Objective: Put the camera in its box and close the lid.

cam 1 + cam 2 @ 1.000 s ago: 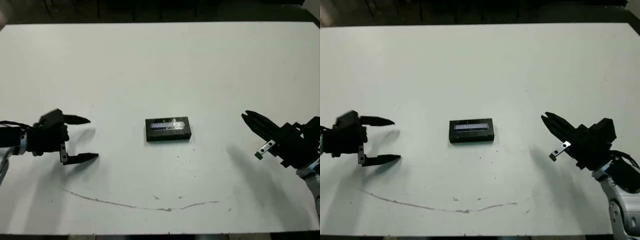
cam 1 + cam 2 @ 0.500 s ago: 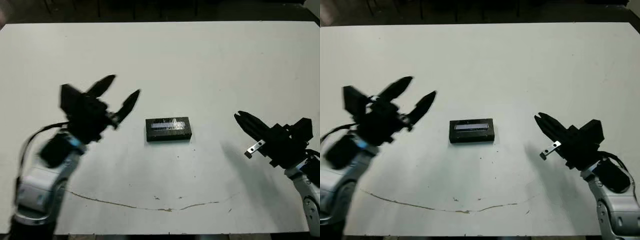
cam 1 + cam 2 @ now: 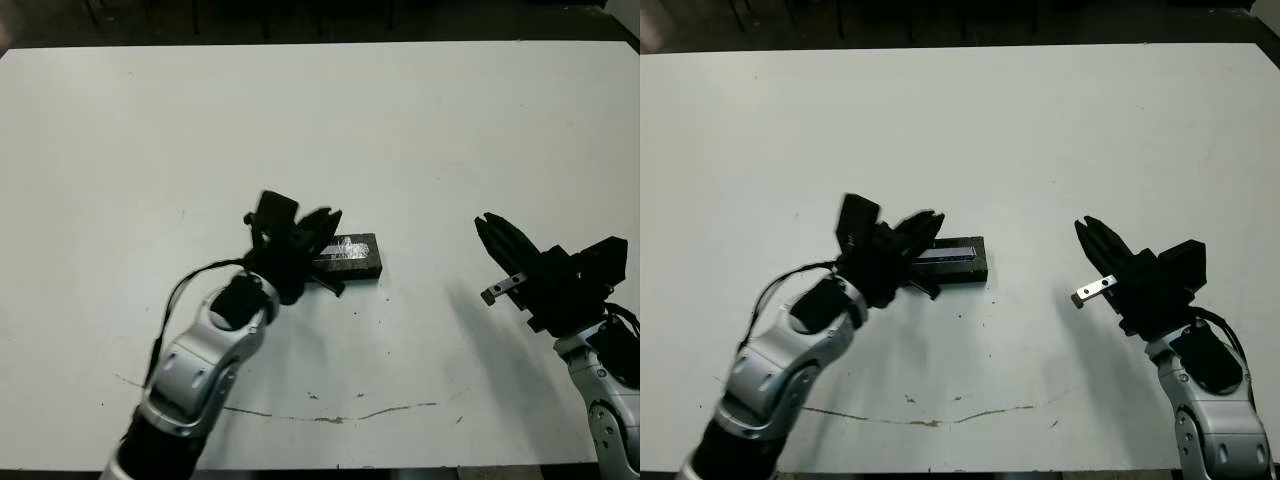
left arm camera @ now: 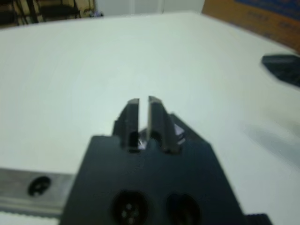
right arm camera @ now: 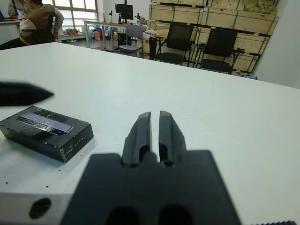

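Head views: the lid [image 3: 352, 255] lies closed on the box at the table [image 3: 400, 120] centre. The left gripper [image 3: 318, 228], fingers pressed together, covers its left end. Right wrist view: the right gripper [image 5: 155, 127], fingers together, sits well apart.

No legible text or labels.

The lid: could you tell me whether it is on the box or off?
On: the lid covers the box, silvery patch upward.

The left pincer [image 3: 318, 228] hides the lid's [image 3: 358, 256] left end.
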Tool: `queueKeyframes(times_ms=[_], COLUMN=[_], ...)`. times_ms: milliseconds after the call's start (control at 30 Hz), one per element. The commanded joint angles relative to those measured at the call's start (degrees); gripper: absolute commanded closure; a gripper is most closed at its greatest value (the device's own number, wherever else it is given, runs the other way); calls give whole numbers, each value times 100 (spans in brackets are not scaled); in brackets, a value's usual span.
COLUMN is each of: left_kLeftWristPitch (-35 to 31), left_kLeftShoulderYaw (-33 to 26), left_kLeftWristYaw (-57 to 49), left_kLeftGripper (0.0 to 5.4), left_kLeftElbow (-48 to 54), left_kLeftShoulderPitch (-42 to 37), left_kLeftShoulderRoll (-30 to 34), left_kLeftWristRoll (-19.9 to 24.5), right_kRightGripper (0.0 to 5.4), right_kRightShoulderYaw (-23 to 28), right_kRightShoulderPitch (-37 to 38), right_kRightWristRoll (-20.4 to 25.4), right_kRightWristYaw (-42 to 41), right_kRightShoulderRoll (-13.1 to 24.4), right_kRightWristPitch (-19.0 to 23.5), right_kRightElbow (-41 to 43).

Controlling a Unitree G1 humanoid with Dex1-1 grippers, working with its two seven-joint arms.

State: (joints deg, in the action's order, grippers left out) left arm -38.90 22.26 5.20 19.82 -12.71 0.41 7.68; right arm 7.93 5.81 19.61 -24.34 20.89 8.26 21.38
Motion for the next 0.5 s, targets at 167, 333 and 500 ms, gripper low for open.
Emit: queueKeyframes(times_ms=[167, 333, 500], left_kLeftWristPitch=[-140, -470, -693], left_kLeftShoulderYaw=[103, 52, -103], left_kLeftWristYaw=[142, 245, 407], left_kLeftGripper=[538, 538, 538], left_kLeftElbow=[-442, -447, -463], left_kLeftShoulderPitch=[332, 533, 662], left_kLeftShoulderRoll=[-33, 83, 178], left_kLeftWristRoll=[-95, -93, 9], right_kRightGripper=[540, 540, 540], right_kRightShoulderYaw=[1, 2, -28], right_kRightShoulderPitch=[114, 120, 111], right_kRightWristRoll=[-12, 17, 57], right_kRightWristYaw=[-20, -39, -86], right_kRightShoulderRoll=[10, 10, 6], right_kRightWristPitch=[100, 117, 158], right_kRightElbow=[21, 13, 7])
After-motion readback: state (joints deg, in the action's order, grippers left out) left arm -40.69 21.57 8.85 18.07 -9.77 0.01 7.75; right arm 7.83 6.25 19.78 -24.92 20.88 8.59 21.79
